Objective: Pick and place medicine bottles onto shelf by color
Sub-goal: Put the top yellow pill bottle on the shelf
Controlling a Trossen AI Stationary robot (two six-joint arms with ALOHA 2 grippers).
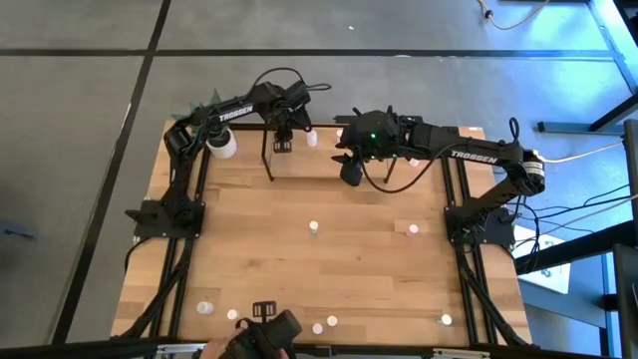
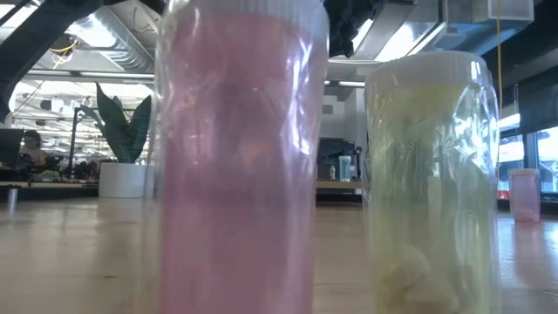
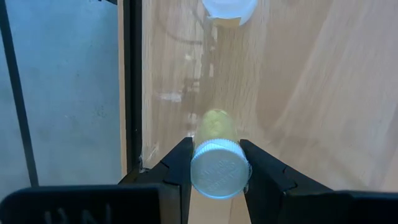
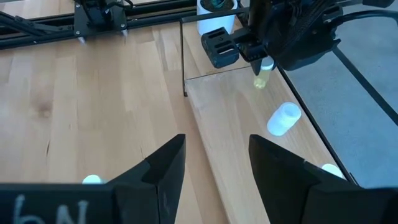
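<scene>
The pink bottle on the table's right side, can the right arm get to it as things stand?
Probably yes. The pink bottle stands alone on bare wood, nothing beside it, and the right end effector is open and empty near the shelf. The left end effector is busy holding a yellowish bottle.

Overhead, table-level, two wrist views

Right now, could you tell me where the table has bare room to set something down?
Free: the wood between the two middle bottles and the front row. Crowded: the front edge, and the shelf under the left gripper and right gripper.
</scene>
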